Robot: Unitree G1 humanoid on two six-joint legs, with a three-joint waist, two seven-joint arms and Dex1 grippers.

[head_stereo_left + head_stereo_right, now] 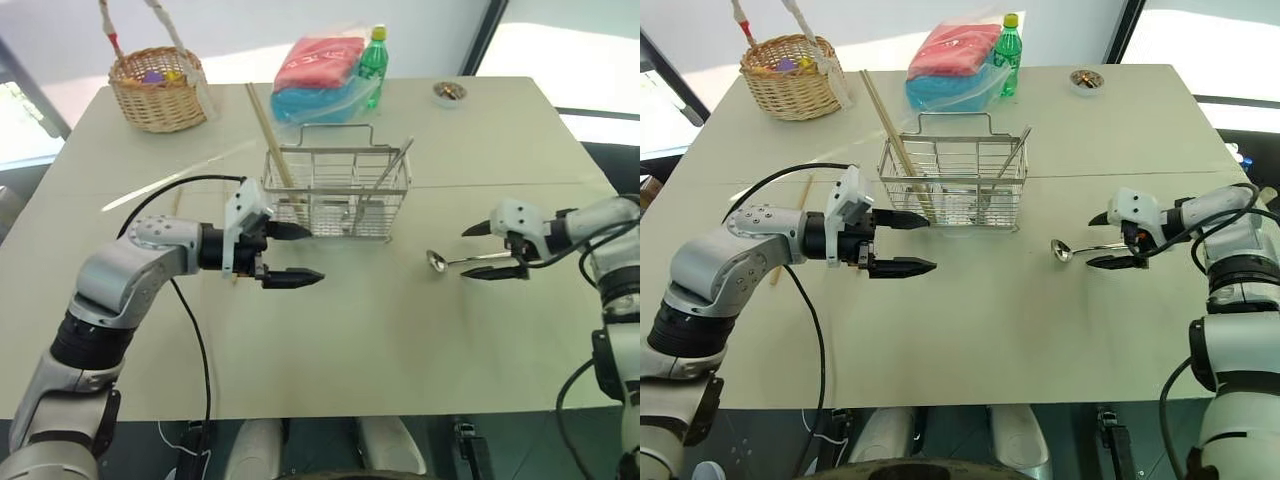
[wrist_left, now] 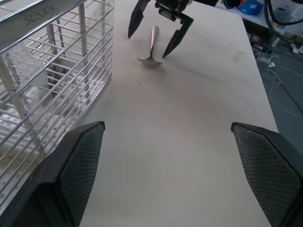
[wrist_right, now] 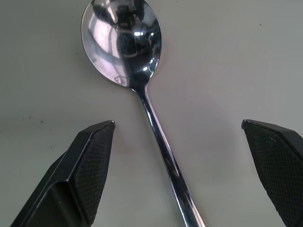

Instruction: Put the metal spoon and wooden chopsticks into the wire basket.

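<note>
Right end effector [image 3: 177, 165] straddles shiny round-bowled metal spoon [image 3: 124, 42].

The spoon's [image 3: 142, 99] handle end runs off the right wrist view's edge. Small objects in the wicker basket [image 1: 158, 90] are too small to identify. The far dish's [image 1: 449, 92] contents are equally unclear.

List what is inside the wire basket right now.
The wire basket holds the wooden chopsticks, leaning out at its left end, and a straight metal utensil leaning at its right end. Through the mesh clear plastic and other small things show in the bottom, though the wires blur small details.
</note>
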